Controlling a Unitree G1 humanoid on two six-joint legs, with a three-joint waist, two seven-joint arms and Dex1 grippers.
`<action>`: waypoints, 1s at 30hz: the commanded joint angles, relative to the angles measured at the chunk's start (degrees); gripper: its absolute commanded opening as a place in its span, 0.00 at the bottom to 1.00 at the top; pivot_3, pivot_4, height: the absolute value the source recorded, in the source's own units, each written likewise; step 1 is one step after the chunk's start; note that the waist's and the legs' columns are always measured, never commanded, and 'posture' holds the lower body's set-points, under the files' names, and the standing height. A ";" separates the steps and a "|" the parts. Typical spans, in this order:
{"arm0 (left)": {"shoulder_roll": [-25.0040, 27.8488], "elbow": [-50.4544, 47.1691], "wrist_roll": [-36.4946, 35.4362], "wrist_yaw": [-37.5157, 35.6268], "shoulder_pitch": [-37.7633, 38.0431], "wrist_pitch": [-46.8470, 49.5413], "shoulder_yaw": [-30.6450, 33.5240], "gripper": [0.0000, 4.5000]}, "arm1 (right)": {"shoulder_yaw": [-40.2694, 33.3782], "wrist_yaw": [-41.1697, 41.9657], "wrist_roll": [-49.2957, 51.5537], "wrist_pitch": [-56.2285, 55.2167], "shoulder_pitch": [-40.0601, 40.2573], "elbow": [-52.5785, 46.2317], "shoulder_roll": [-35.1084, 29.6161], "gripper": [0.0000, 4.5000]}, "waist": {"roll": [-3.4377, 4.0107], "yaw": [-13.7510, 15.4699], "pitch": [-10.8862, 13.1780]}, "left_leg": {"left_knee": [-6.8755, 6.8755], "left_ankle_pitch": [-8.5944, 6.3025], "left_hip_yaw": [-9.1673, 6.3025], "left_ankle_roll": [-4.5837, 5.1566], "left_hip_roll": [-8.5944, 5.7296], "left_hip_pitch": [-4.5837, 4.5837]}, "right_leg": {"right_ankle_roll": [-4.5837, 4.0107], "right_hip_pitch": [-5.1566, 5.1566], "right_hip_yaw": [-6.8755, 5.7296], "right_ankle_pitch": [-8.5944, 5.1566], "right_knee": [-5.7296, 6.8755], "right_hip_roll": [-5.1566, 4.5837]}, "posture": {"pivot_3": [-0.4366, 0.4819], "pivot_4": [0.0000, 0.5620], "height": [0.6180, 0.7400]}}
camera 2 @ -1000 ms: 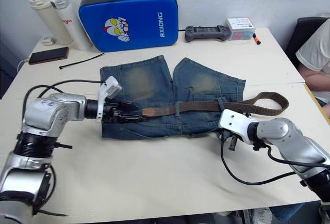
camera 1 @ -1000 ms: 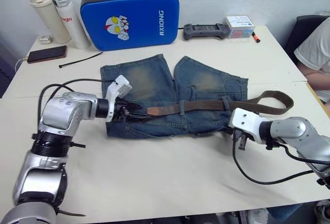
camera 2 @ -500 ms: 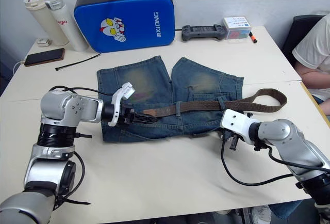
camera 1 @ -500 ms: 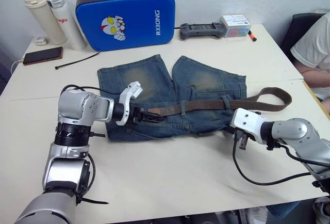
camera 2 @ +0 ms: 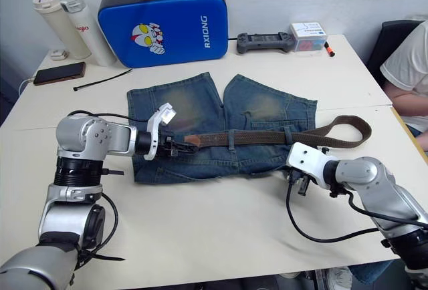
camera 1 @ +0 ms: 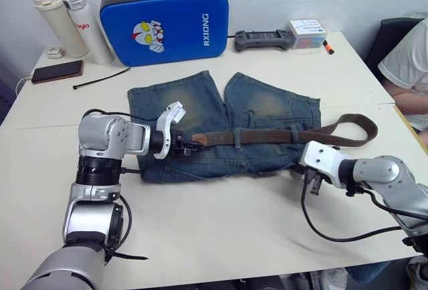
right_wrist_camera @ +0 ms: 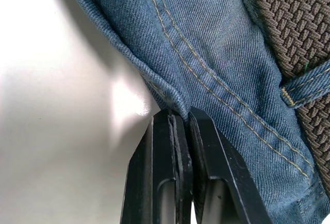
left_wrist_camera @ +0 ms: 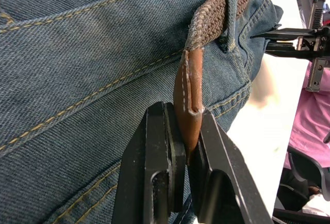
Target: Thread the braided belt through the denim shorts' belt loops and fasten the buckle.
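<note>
Since a second ago the left claw [left_wrist_camera: 186,146], clamped on the braided belt [camera 1: 267,134] tip, has drawn inward along the denim shorts [camera 1: 200,106]; right claw [right_wrist_camera: 181,131] pinches their waistband edge on the tabletop [camera 1: 221,230]. Pull level, keeping that anchor firm

Silver arms, white wrists, black cables
</note>
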 commanded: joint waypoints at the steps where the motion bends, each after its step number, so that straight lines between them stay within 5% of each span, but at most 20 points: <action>1: 1.47 -0.91 -1.43 0.22 -0.70 0.54 3.06 0.02 | -0.79 0.76 -1.60 0.81 0.32 0.54 0.25 0.00 | 0.00 -0.01 0.00 | 0.00 0.00 0.00 0.00 0.00 0.00 | 0.00 0.00 0.00 0.00 0.00 0.00 | 0.48 0.27 1.00; 7: 7.99 -2.04 -4.03 -1.39 0.70 2.32 5.13 0.02 | -0.78 1.43 -2.62 0.72 0.64 1.79 -0.03 0.00 | 0.00 -0.10 0.00 | -0.02 0.00 -0.01 -0.01 0.01 0.00 | 0.00 -0.03 0.00 0.00 0.02 0.00 | 0.48 0.27 1.00; 14: 23.32 -0.12 -5.66 -8.52 4.53 -1.28 1.70 0.02 | -0.91 2.53 -3.05 0.34 0.05 3.57 -0.28 0.00 | 0.01 -0.03 0.00 | -0.06 0.00 -0.02 -0.02 0.00 0.04 | -0.01 0.01 0.00 0.00 -0.02 0.00 | 0.48 0.27 1.00; 23: 24.61 -0.73 -4.17 -9.55 7.19 -8.81 -1.55 0.02 | -0.92 4.22 -4.01 -1.51 -1.71 6.28 1.16 0.00 | 0.01 -0.07 -0.01 | -0.10 -0.01 -0.32 -0.02 -0.05 0.31 | -0.02 0.51 -0.30 0.01 -0.22 -0.11 | 0.48 0.27 1.00; 30: 27.29 2.58 -3.73 -11.28 6.87 -11.26 -0.68 0.70 | -1.93 4.64 -5.09 -2.67 -1.73 7.12 0.48 0.00 | -0.02 -0.11 -0.02 | -0.08 -0.01 -0.33 -0.02 -0.04 0.28 | -0.02 0.49 -0.31 0.01 -0.20 -0.10 | 0.48 0.27 1.00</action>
